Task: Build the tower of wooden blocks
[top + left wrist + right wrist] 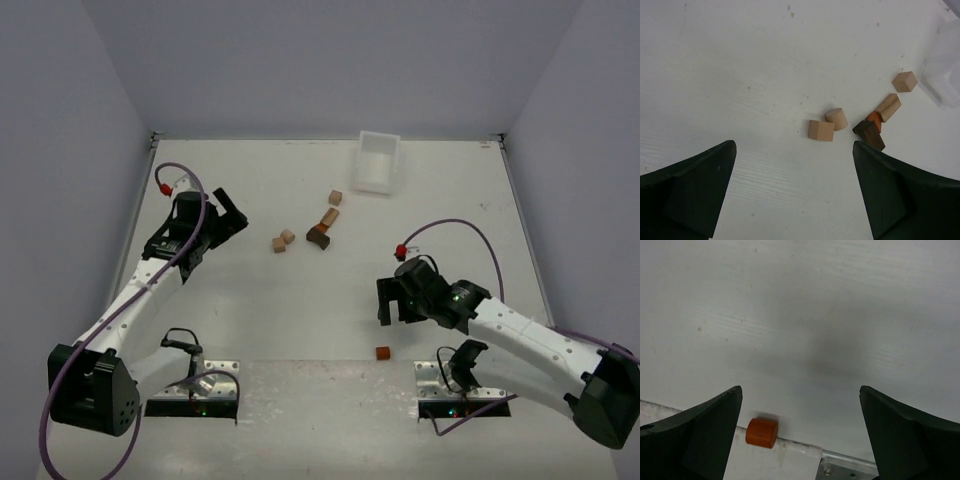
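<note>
Matte white table [300,330] bears smooth wooden blocks [821,130], one orange cylinder [761,433]; left pincer [793,146] and right pincer [801,389] gape wide, empty.

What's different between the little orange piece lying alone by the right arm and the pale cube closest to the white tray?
Colour: the orange piece is orange; the pale cube is light tan. Shape: the orange piece looks round-sided; the pale cube has flat square faces. Place: the orange piece lies alone near the right arm; the pale cube lies farther out, near the white tray and other blocks. Both are small and rest on the table.
</note>
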`<act>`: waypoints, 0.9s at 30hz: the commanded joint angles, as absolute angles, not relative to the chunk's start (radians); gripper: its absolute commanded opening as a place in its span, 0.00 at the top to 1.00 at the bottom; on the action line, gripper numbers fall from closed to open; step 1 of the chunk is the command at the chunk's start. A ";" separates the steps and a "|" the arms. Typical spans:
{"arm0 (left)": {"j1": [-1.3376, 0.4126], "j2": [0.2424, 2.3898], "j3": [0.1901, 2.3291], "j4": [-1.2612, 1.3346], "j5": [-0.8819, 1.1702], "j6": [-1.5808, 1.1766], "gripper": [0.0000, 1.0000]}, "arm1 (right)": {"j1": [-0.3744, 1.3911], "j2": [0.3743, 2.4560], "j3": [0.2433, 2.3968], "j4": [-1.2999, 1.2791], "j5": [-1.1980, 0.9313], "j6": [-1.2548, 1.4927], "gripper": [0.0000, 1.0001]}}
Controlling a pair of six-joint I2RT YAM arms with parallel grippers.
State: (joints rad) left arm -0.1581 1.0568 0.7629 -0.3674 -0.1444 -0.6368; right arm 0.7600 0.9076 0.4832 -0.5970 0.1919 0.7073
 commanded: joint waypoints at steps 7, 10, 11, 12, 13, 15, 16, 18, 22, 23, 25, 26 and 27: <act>-0.244 1.103 0.749 -0.336 -0.189 -0.638 0.00 | 1.106 1.219 0.561 -0.773 0.262 0.977 0.01; -0.244 1.095 0.746 -0.336 -0.200 -0.639 0.00 | 1.134 1.278 0.571 -0.805 0.279 1.015 0.04; -0.244 1.092 0.746 -0.334 -0.202 -0.641 0.00 | 1.141 1.285 0.567 -0.780 0.276 1.021 0.10; -0.245 1.090 0.745 -0.331 -0.202 -0.642 0.00 | 1.145 1.285 0.562 -0.750 0.268 1.019 0.17; -0.245 1.088 0.743 -0.329 -0.200 -0.642 0.00 | 1.146 1.276 0.555 -0.713 0.250 1.008 0.30; -0.245 1.088 0.744 -0.327 -0.201 -0.638 0.00 | 1.146 1.246 0.515 -0.594 0.165 0.972 0.54; -0.244 1.089 0.742 -0.327 -0.203 -0.638 0.00 | 1.146 1.235 0.506 -0.530 0.147 0.951 0.59; -0.245 1.090 0.744 -0.327 -0.206 -0.636 0.00 | 1.146 1.207 0.498 -0.493 0.130 0.939 0.73; -0.245 1.089 0.743 -0.326 -0.200 -0.636 0.00 | 1.119 1.166 0.517 -0.469 0.187 0.905 0.97; -0.245 1.089 0.742 -0.325 -0.198 -0.635 0.00 | 1.099 1.159 0.525 -0.463 0.202 0.892 0.98; -0.245 1.091 0.742 -0.323 -0.196 -0.635 0.00 | 1.036 1.163 0.548 -0.418 0.185 0.837 0.98; -0.245 1.092 0.741 -0.321 -0.196 -0.634 0.00 | 0.979 1.173 0.559 -0.369 0.158 0.791 0.98; -0.245 1.092 0.739 -0.319 -0.196 -0.634 0.00 | 0.925 1.188 0.574 -0.322 0.136 0.743 0.98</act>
